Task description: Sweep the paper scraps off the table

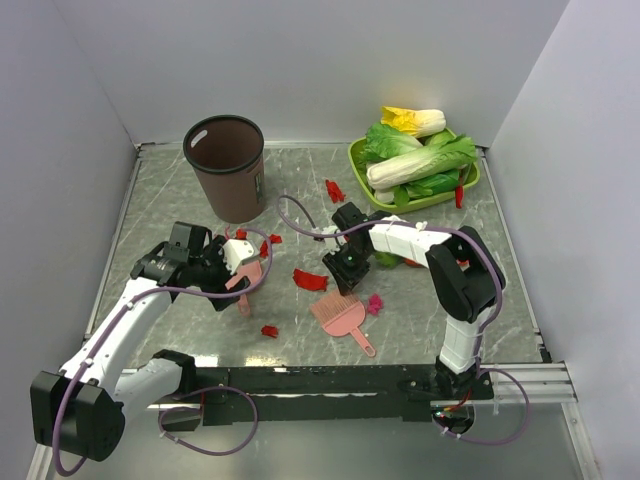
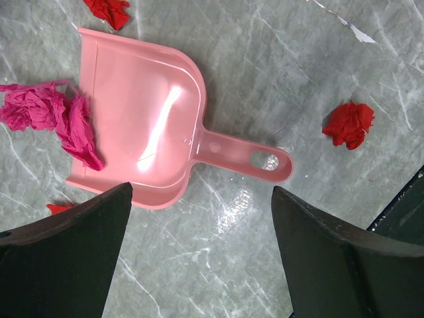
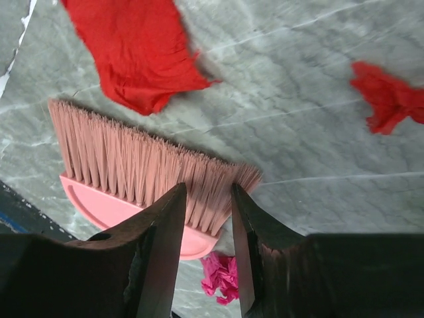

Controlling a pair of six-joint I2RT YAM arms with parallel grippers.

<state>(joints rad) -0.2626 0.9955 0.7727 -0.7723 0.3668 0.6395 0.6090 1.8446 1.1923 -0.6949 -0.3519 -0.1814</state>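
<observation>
Red and magenta paper scraps lie scattered on the grey marble table (image 1: 420, 310): a large red one (image 1: 309, 279), a small one (image 1: 270, 331), a magenta one (image 1: 374, 303). My left gripper (image 2: 202, 199) is open just short of a pink dustpan (image 2: 139, 119), whose handle (image 2: 252, 159) points to the right. A magenta scrap (image 2: 59, 119) lies at the pan's mouth and a red one (image 2: 349, 124) off to the right. My right gripper (image 3: 208, 192) stands astride the end of a pink brush's bristles (image 3: 132, 165), jaws narrowed with a gap; contact is unclear. The big red scrap (image 3: 136, 46) lies beyond.
A brown waste bin (image 1: 226, 165) stands at the back left. A green tray (image 1: 356, 160) of leafy vegetables sits at the back right. Pale walls enclose three sides, and a black rail (image 1: 330, 378) runs along the near edge.
</observation>
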